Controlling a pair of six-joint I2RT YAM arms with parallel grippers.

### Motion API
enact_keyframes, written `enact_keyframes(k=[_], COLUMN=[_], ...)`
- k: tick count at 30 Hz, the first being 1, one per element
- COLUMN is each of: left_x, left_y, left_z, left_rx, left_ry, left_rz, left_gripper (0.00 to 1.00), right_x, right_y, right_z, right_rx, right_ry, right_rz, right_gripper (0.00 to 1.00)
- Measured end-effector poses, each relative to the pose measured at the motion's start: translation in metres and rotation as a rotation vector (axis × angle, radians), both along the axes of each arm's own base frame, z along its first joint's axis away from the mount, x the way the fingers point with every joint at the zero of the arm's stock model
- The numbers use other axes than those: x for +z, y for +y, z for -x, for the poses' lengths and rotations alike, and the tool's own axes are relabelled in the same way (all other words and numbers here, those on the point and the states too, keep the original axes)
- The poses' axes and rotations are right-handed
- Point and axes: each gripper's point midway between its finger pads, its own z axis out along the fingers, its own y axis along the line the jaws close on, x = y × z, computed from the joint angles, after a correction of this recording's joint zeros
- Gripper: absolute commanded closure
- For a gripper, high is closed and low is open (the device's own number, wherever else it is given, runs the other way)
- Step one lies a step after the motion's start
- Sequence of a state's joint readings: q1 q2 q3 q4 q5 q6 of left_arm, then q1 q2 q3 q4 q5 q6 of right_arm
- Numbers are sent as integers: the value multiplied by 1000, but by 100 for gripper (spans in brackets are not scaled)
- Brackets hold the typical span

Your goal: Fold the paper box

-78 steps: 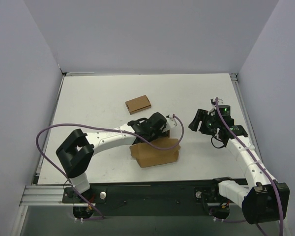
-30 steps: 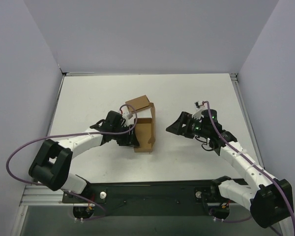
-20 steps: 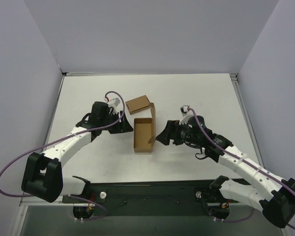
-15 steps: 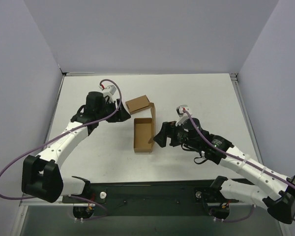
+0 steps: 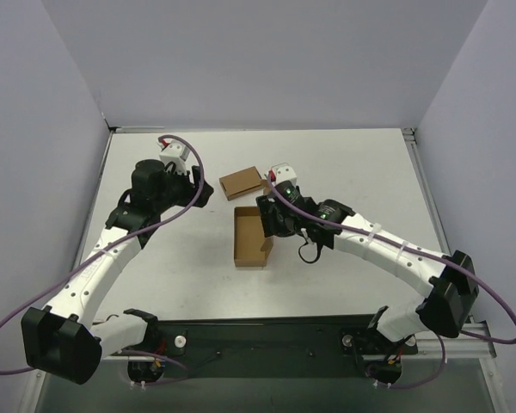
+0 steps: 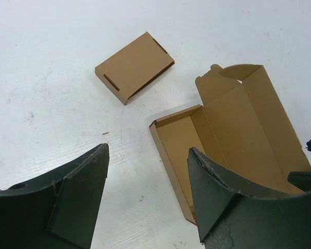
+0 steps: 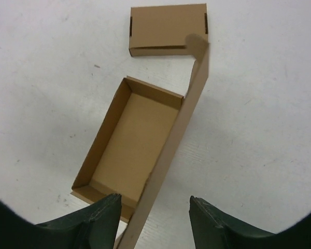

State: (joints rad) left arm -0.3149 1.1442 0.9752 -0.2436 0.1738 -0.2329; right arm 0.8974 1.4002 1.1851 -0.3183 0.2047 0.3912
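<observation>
The paper box lies mid-table as an open brown tray, its lid flap standing upright along its right side. It shows in the left wrist view and in the right wrist view. My right gripper is open right above the upright lid, and in the right wrist view the near end of the lid runs between its fingers. My left gripper is open and empty, raised to the left of the box and apart from it; the left wrist view shows table and one side of the box between its fingers.
A smaller flat closed cardboard box lies just behind the paper box, close to the top of the lid; it also shows in the left wrist view and the right wrist view. Grey walls enclose the white table.
My right gripper has moved left from beside the box to over its upright lid. My left arm has drawn back and to the left, away from the box. The box has stayed put.
</observation>
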Motion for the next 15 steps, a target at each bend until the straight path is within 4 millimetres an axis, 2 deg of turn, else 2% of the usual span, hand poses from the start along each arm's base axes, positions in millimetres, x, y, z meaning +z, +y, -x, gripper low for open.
enact_keyframes(k=[1, 2, 4, 5, 7, 11, 15], left_x=[1, 1, 1, 0, 0, 0, 3], left_y=[2, 3, 4, 4, 4, -3, -19], left_z=[0, -1, -1, -1, 0, 4, 13], left_rx=[3, 5, 6, 4, -4, -53, -160], left_ry=[-6, -10, -14, -15, -16, -15, -20], left_rz=[-8, -14, -23, -27, -33, -23, 9], left_gripper=[28, 28, 28, 28, 28, 28, 28], right_x=[-5, -9, -13, -14, -14, -13, -8], right_y=[0, 0, 0, 1, 0, -7, -14], right_z=[-1, -1, -4, -5, -8, -11, -13], right_rx=[8, 15, 32, 46, 82, 186, 332], right_ry=[9, 19, 30, 34, 28, 9, -26], right_rz=[25, 48, 79, 89, 115, 180, 241], right_gripper=[53, 63, 76, 88, 99, 100, 100])
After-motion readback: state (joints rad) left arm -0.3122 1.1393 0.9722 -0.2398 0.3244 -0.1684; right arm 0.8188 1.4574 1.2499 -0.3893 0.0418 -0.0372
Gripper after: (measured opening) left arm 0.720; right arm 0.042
